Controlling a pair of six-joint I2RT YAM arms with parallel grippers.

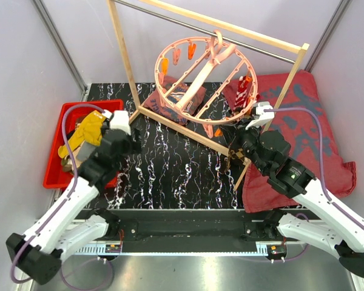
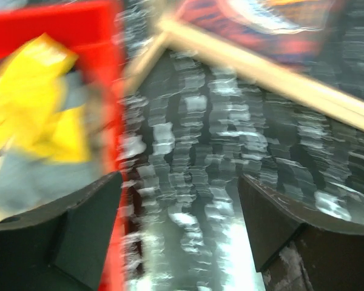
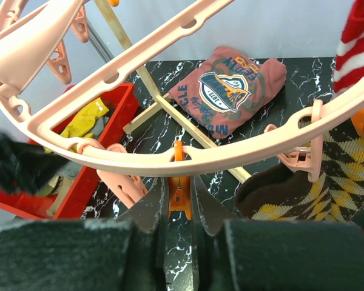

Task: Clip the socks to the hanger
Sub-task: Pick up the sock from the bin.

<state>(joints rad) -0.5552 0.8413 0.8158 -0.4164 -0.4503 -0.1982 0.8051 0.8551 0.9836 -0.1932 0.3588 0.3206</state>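
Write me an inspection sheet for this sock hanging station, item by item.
Surface: black marbled table.
Job's things: pink hanger hung on wooden rack; striped sock hanging at its rim; argyle sock below the rim; yellow sock in red bin.
Clutter: folded red T-shirt; dark-red patterned cloth.
Grippers: left gripper open, empty; right gripper shut on orange clip.
Cables: purple cable along each arm.
Surroundings: pale walls, metal corner posts.
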